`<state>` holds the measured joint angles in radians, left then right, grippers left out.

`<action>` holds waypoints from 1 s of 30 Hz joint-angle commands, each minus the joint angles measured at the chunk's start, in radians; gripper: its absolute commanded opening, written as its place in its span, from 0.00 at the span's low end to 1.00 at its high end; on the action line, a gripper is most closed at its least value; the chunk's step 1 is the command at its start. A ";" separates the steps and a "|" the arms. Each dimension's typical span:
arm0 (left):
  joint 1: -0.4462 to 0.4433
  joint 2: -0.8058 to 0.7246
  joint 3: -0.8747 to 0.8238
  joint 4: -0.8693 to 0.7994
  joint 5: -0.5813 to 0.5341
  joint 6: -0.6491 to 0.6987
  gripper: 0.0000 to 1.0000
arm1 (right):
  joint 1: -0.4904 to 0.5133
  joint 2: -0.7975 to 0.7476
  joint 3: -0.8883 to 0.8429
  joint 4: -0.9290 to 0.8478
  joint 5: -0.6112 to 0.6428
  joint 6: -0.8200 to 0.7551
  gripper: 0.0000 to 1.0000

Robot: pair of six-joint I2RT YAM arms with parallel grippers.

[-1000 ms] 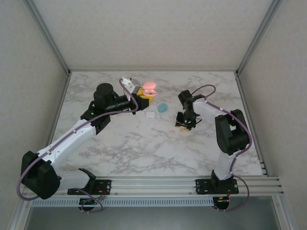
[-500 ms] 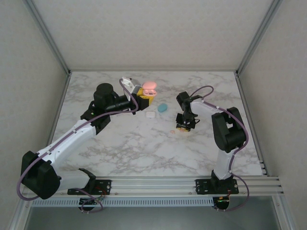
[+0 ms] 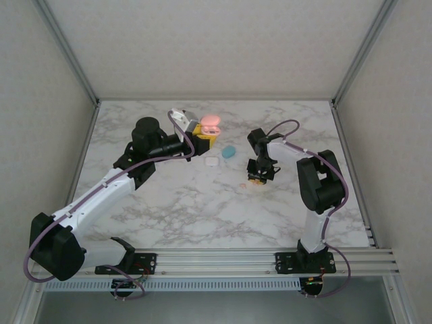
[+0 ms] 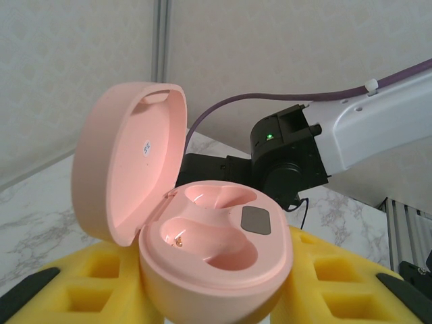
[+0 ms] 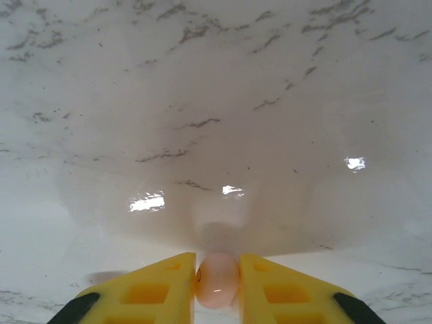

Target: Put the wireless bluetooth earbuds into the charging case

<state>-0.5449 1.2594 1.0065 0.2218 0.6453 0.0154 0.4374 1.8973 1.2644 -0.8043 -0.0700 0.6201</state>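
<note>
1. pinching a pinkish earbud [image 5: 217, 275], the right gripper [image 5: 217, 287] has its yellow pads [image 5: 162, 291] pressed on either side of it, low at the marble table [image 5: 202, 101].
2. the left gripper [image 3: 204, 134] is clamped on the pink case [image 4: 214, 251], held off the table with its lid swung open.
3. a teal case [image 3: 229, 151] and a white case [image 3: 212, 161] lie between the arms.
4. a second earbud [image 3: 244, 185] lies just beside the right gripper.

Table [image 3: 202, 216]: we see white marble with grey veins.
Rail [image 3: 216, 259]: we find it at 6 o'clock, along the table's edge.
</note>
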 commanded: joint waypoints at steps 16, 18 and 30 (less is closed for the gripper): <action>0.084 -0.003 0.008 0.030 0.000 -0.026 0.13 | -0.041 -0.360 0.063 0.241 -0.686 -0.124 0.21; 0.091 -0.002 0.005 0.037 0.002 -0.026 0.13 | -0.042 -0.380 0.105 0.247 -0.805 -0.130 0.22; 0.082 0.015 0.001 0.058 0.059 -0.005 0.13 | -0.042 -0.442 0.235 0.393 -1.115 -0.021 0.22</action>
<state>-0.4568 1.2785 1.0061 0.2348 0.6716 0.0002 0.3973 1.4876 1.4605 -0.4763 -1.0843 0.5526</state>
